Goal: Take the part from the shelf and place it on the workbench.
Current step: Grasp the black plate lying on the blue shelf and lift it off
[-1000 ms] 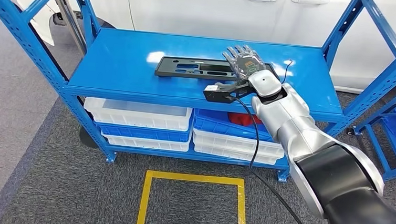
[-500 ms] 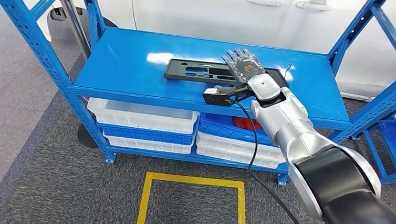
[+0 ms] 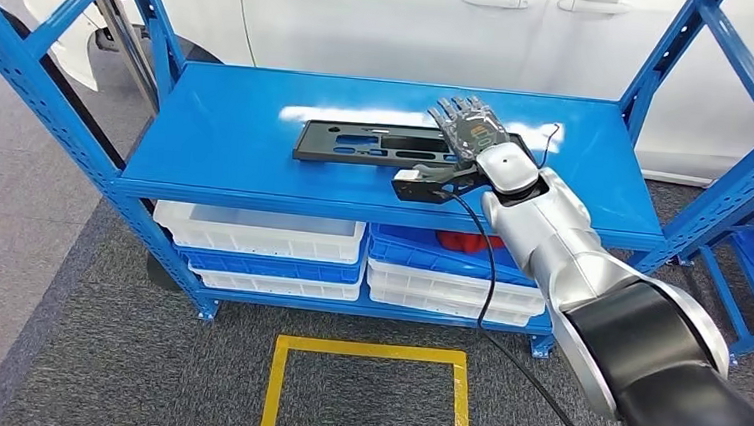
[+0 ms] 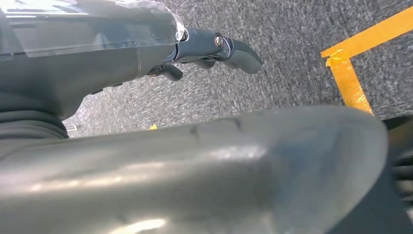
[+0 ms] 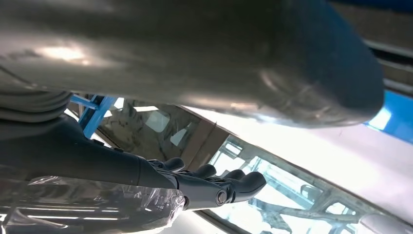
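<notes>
The part (image 3: 368,142) is a flat black panel with several cut-outs, lying on the blue shelf's top board (image 3: 228,132). My right hand (image 3: 469,129) reaches out over the panel's right end, fingers stretched forward and apart, holding nothing. Whether it touches the panel I cannot tell. In the right wrist view the right hand (image 5: 214,187) shows its dark fingers extended with nothing in them. My left hand (image 4: 214,48) hangs over the grey carpet, fingers loosely out and empty.
White bins (image 3: 261,233) and two blue bins (image 3: 421,246) fill the lower shelf. Blue uprights (image 3: 53,60) flank the rack on both sides. A white car (image 3: 416,25) stands behind it. A yellow tape square (image 3: 368,351) marks the carpet in front.
The whole picture has swayed sideways and back, so the camera moved. My right hand stays over the panel's right end, and the panel lies where it was on the shelf.
</notes>
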